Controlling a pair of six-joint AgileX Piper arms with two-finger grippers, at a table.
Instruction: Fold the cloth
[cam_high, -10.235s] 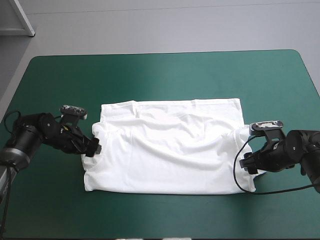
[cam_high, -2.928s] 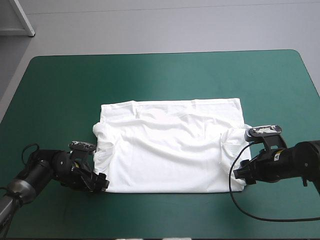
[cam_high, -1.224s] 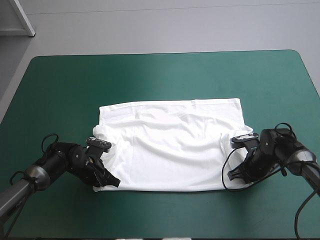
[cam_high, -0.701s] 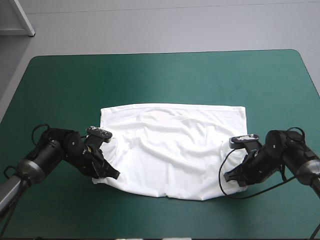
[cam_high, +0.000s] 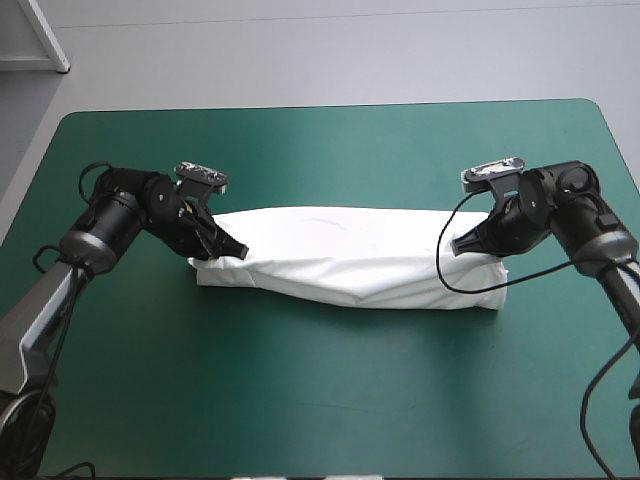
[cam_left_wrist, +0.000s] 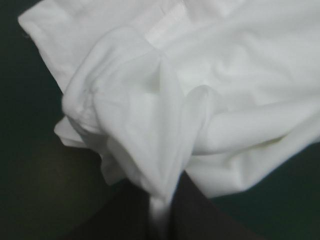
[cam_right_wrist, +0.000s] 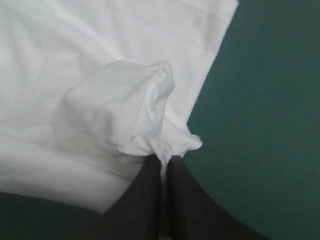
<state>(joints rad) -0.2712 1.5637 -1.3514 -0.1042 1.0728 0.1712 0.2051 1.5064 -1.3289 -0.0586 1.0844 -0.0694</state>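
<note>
High view: the T-shirt (cam_high: 350, 265) lies as a long, low band across the middle of the teal-green cover (cam_high: 300, 150). It runs from the left gripper (cam_high: 233, 250) at one end to the right gripper (cam_high: 458, 247) at the other. Both grippers are raised over the table.

Left wrist view: the left gripper (cam_left_wrist: 161, 202) is pressed almost together, with a thin tongue of white fabric pinched between its black fingers (cam_left_wrist: 125, 220).
Right wrist view: the right gripper (cam_right_wrist: 165, 162) likewise nips only a small puckered tuft.

Risks, as I judge them:
- Both holds are small. A pull along the band could draw the tuft out from between the right fingers, and that end would drop unfolded.
- The left pinch seems to take several layers. I cannot tell whether all are caught, and a loose lower layer would sag and skew the fold.
- If one gripper lets go first, or the two move unevenly, the band could twist and its edges fall out of line.
- Cloth bunched ahead of each gripper may be trapped as a crease when laid down.

Materials and shapes:
- The T-shirt is a thin, soft, matt white knit, limp enough to slump into rounded lobes ahead of the left fingertips. A flat hem strip shows beyond them.
- Ahead of the right fingertips a stitched hem curls over in a puffed fold. Bare cover lies just beside the fingers.
- The cover is smooth and flat.
- The band is fuller at the middle, with shallow wrinkles along its length.
</note>
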